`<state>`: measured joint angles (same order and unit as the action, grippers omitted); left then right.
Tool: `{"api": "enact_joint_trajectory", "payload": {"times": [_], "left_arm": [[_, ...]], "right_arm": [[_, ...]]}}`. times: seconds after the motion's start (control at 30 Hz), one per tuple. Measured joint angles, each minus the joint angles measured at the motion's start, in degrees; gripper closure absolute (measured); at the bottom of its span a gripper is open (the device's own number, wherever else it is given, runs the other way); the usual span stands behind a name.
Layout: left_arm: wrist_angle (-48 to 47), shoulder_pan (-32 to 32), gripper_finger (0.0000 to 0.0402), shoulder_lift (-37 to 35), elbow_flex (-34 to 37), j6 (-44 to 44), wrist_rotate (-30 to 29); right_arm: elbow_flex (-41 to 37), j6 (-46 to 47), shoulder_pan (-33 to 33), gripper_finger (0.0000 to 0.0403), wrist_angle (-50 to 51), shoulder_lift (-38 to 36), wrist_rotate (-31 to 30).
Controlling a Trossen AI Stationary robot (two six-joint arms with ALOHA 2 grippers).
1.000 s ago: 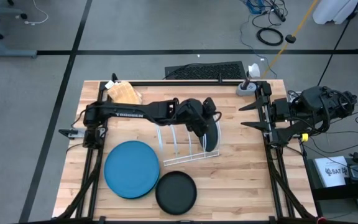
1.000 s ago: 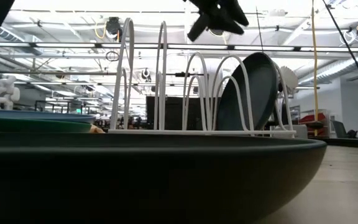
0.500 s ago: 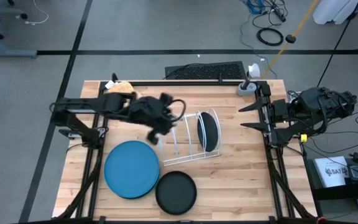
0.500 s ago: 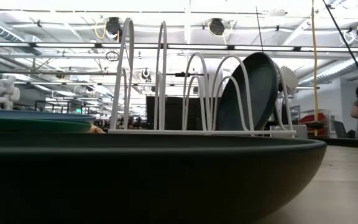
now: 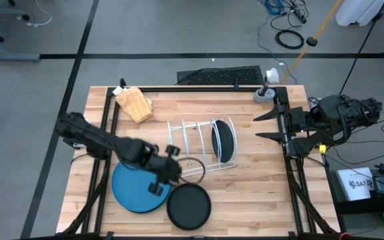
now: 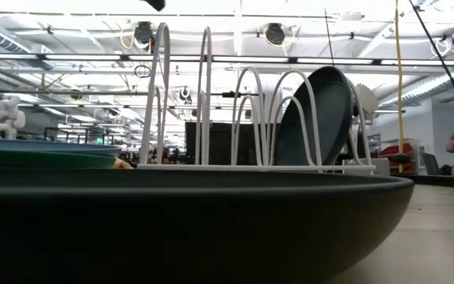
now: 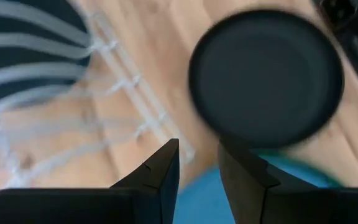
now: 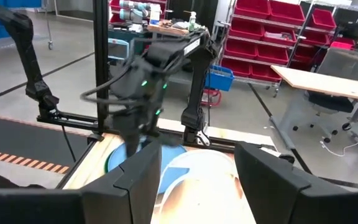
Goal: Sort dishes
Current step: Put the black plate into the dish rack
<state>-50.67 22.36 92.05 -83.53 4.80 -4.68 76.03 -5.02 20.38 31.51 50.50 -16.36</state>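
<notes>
Wooden table [image 5: 245,187]: plates, rack, block

bright blue plate [image 5: 133,187], black plate [image 5: 189,207], dark teal plate [image 5: 224,141], white wire rack [image 5: 191,148], tan ridged block [image 5: 134,104]

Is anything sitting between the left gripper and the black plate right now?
Nothing visible. In the high view the left gripper hangs over the edge of the bright blue plate, right beside the black plate. The left wrist view shows the black plate bare beyond the open fingers, with the white wire rack off to one side.
</notes>
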Motion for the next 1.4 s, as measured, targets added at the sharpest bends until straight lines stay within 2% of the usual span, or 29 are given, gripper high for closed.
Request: {"api": "enact_joint_trajectory", "payload": {"times": [0.3, 0.57, 0.87, 1.17, 1.4], "left_arm": [[18.41, 2.1, 0.0281, 10.5, 2.43, -5.92, -2.71], [30.0, 1.59, 0.0281, 20.28, 2.43, -4.17, -2.58], [30.64, -0.93, 0.0281, 26.11, 0.61, -2.43, 1.76], [29.83, -3.56, 0.0281, 28.55, -1.73, 1.95, 5.82], [28.5, -5.65, 0.0281, 29.23, -2.18, 5.01, 12.66]], "right_arm": [[0.0, 0.9, 0.0, 0.0204, 0.15, 0.49, 0.2], [0.0, -0.24, -0.01, 0.0204, 0.17, 0.57, 0.21], [-0.02, -1.85, 0.0, 0.0204, 0.44, 0.62, 0.2], [0.0, -2.32, -0.01, 0.0204, 0.58, 0.99, 0.22], [0.0, -2.36, 0.0, 0.0204, 0.58, 1.09, 0.21]]}}
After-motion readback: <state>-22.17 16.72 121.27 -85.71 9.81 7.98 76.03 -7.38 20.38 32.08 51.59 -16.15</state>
